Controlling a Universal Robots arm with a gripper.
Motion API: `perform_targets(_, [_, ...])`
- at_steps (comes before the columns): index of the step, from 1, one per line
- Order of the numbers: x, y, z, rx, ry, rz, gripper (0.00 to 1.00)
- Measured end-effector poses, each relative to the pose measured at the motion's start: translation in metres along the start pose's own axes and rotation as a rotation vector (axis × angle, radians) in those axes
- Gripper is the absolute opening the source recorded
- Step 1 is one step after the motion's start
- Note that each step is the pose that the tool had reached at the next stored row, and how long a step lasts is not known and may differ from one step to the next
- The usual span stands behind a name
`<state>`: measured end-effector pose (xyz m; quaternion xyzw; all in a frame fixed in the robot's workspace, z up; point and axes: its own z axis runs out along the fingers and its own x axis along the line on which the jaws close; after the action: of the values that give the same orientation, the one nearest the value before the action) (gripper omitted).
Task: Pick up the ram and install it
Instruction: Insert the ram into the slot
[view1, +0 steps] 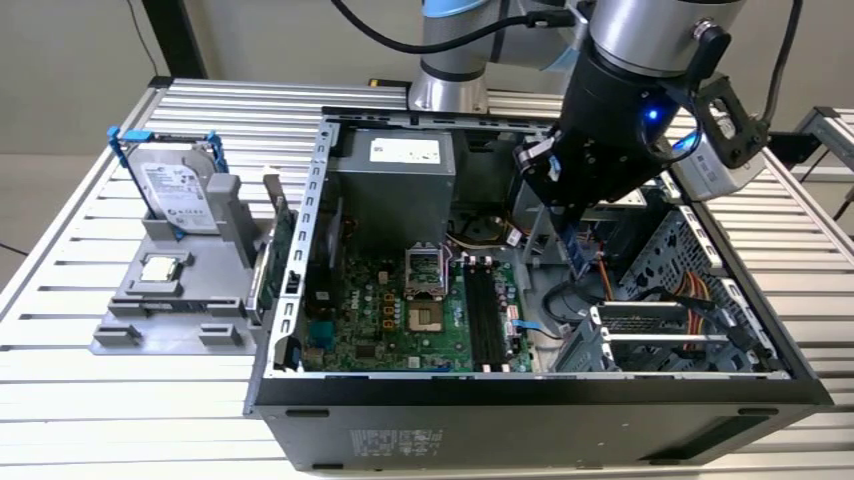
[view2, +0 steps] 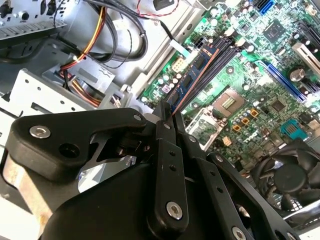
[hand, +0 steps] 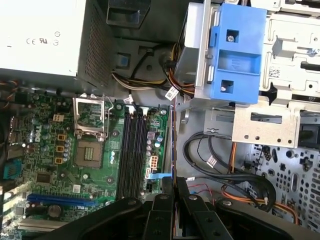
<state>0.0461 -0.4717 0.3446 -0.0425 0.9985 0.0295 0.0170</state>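
Above the open computer case (view1: 534, 382) on the desk (view1: 80, 400), the tool (view1: 567, 215) is pinched narrow on the ram (view1: 577, 252), which hangs on edge beneath its fingertips. The pick-up therefore looks done. In the first wrist view the ram (hand: 172, 147) lines up with the motherboard (hand: 55, 165) edge, just beside the memory slots (hand: 132, 150) rather than over one, and apart from the board. The slots look empty, so aligning and seating the stick remain.
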Motion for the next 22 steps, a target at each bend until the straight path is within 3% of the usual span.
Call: perform_targets(22, [0.0028,-0.0005,0.0130,0.0008,-0.0066,0.009,0.00])
